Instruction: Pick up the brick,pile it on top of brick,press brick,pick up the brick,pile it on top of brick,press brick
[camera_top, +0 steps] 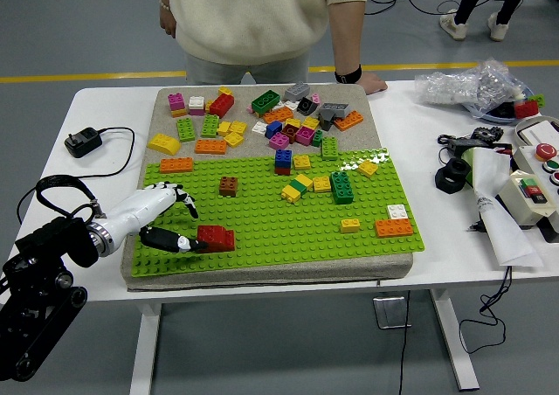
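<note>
While the left arm reaches in low from the lower left corner, its white left hand (166, 218) lies over the near left part of the green baseplate (288, 220). Palm down, it points toward the red brick (216, 237) — the black thumb stretches along the plate and its tip touches the brick's left side, while the other fingers (185, 201) are spread loosely above and to the left, clear of it. Nothing is gripped; the hand is relaxed and apart.

That red brick is a studded plastic block, glossy, seated on the plate near its front edge. A small brown brick (228, 185) stands further back, well apart from it. More blocks — yellow, green, blue, orange — dot the studded plate, and a loose heap lies on the grey cloth mat (166, 98) behind.

At the table's far side a person in a cream sweater rests one hand (367, 82) on the table edge.
</note>
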You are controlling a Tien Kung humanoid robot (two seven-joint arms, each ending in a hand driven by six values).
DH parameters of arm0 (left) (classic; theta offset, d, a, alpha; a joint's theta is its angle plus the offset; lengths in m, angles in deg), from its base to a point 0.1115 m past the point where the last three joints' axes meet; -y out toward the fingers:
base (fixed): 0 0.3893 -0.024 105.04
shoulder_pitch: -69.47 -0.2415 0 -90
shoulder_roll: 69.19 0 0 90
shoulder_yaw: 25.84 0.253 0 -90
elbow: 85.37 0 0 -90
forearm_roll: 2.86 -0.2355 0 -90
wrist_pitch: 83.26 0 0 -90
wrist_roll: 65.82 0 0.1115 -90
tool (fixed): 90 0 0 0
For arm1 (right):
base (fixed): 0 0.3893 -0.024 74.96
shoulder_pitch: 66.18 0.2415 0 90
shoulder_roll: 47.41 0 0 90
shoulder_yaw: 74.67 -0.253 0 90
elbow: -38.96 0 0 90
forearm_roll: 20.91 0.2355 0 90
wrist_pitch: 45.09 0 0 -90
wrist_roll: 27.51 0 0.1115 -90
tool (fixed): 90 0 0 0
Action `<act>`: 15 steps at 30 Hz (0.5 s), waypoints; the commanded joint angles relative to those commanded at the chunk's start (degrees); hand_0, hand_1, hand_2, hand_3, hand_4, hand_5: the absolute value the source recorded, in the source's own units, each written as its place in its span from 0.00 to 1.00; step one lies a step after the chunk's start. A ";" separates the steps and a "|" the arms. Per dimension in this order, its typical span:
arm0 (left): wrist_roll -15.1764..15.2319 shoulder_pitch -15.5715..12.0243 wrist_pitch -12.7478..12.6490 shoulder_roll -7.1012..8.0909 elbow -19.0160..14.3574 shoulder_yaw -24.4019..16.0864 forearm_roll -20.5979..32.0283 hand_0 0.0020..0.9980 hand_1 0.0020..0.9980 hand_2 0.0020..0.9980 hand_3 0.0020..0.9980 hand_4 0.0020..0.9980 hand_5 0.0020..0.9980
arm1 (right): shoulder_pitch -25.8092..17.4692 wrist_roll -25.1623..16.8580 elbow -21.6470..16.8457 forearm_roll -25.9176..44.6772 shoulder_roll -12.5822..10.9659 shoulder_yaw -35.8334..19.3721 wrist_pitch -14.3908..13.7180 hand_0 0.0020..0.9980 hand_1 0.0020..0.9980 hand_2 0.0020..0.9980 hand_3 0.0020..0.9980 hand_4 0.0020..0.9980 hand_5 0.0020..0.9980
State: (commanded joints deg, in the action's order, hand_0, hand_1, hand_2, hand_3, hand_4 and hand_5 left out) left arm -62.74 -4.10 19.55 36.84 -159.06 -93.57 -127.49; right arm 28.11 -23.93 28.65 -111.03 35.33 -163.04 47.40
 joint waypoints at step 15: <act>-0.36 -1.84 1.23 0.45 -2.43 -0.16 0.07 1.00 0.96 0.83 0.60 1.00 0.56 | -0.04 -0.02 0.00 0.10 -0.08 -0.05 -0.01 0.76 0.68 0.72 0.74 1.00 0.69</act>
State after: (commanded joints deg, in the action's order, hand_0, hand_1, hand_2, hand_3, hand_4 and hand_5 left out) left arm -63.10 -5.93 20.78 37.29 -161.49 -93.74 -127.42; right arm 28.07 -23.95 28.65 -110.93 35.24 -163.09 47.39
